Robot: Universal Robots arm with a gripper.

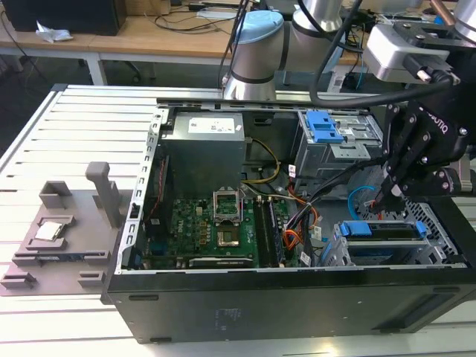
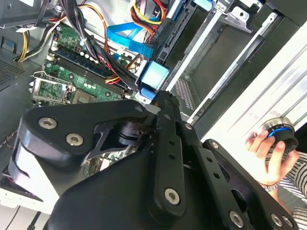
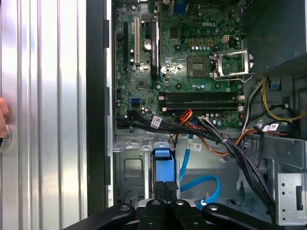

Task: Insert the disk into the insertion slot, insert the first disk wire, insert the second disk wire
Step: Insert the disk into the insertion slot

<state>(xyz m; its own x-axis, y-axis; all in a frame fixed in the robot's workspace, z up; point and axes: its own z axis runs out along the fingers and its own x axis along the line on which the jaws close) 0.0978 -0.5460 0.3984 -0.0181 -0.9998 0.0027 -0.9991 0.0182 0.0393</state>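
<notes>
With the gripper (image 1: 388, 197) pinched narrow just above the disk (image 1: 383, 230), which looks seated in the slot (image 1: 336, 253), risk: the tips snag the blue cable (image 3: 201, 178) beside them and drag it.

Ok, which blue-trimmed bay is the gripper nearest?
The insertion slot holding the disk, at the exterior view's lower right; the gripper hangs just above it. The bay with blue latch tabs sits farther off.
</notes>
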